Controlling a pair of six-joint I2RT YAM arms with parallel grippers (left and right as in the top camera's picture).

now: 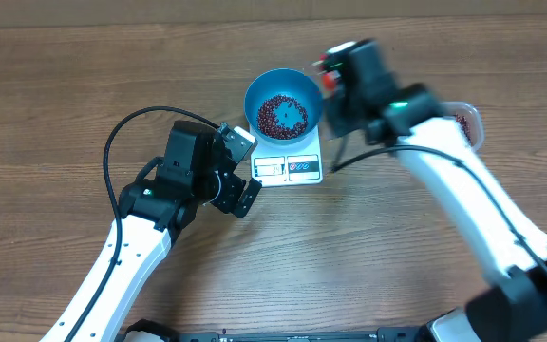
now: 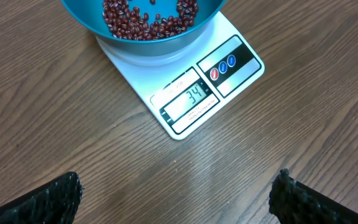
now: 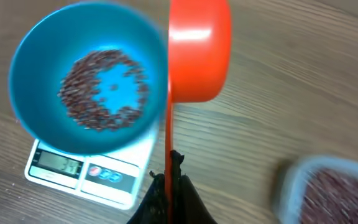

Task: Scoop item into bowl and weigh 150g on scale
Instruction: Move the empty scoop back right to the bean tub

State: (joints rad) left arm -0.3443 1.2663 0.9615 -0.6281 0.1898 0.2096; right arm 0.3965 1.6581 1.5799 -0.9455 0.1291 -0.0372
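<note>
Overhead, the scale lies toward the far edge of the table, about midway along it, with its display side turned to the near edge. Bare wood runs wide toward the far-left corner and down the left edge. Another open patch lies between the two arms toward the near edge. The tub sits toward the right edge, partly hidden under the right arm.

The left arm reaches up from the near edge, leaning right. The left gripper hovers just left of the scale, jaws wide apart with nothing between them. In the left wrist view its fingers frame bare wood short of the scale's near corner. The right arm comes from the near-right corner and crosses over the tub, its wrist blurred beside the right rim of the bowl. The right gripper is clamped on the thin handle of an orange scoop. The scoop is held above the table just right of the bowl, its cup turned so the inside is hidden.

The bowl stands on the far part of the scale. Beans lie in a loose ring on its bottom, with blue showing in the middle. The display reads 34. More beans fill the tub.
</note>
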